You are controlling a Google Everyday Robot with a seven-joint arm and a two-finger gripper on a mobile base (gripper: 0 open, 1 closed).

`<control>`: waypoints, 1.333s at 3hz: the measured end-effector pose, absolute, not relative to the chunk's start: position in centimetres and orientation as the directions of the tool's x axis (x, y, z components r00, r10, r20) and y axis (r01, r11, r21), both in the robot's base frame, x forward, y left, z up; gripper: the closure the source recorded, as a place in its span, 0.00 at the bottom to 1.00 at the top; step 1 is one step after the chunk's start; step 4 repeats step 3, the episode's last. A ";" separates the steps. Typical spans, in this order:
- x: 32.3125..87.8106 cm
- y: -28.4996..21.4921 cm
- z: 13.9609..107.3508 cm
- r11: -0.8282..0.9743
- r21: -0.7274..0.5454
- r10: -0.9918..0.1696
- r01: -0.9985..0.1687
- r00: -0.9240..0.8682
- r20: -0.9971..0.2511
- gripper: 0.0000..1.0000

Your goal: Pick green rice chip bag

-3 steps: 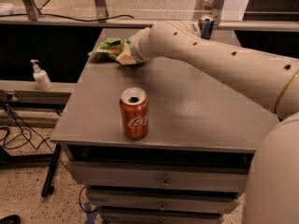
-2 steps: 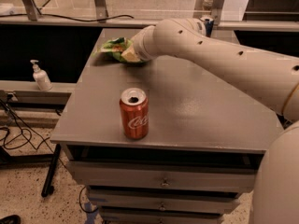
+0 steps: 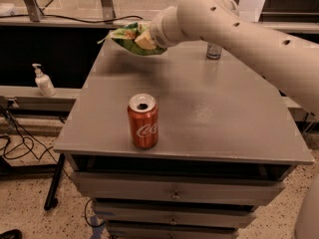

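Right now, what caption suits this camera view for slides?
The gripper holds green rice chip bag over the table, behind the red cola can.

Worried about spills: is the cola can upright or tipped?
Upright: the cola can stands on its base, top up; the gripper is far behind, at the green rice chip bag.

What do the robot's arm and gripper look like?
The arm is a thick, rounded, cream-white tube with small dark round holes along it; no cables show. The gripper, at its tip over the far left of the table, is mostly hidden.
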State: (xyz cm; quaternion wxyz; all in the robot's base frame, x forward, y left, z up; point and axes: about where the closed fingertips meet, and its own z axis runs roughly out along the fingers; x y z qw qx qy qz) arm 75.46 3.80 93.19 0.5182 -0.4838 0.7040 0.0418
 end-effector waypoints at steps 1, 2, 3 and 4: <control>74.7 2.8 96.4 0.546 -0.408 -0.570 -0.732 0.033 -0.821 1.00; 73.4 0.5 98.0 0.573 -0.354 -0.485 -0.739 0.043 -0.874 1.00; 73.1 -0.1 98.2 0.581 -0.345 -0.474 -0.737 0.038 -0.880 1.00; 73.1 -0.1 98.2 0.581 -0.345 -0.474 -0.737 0.038 -0.880 1.00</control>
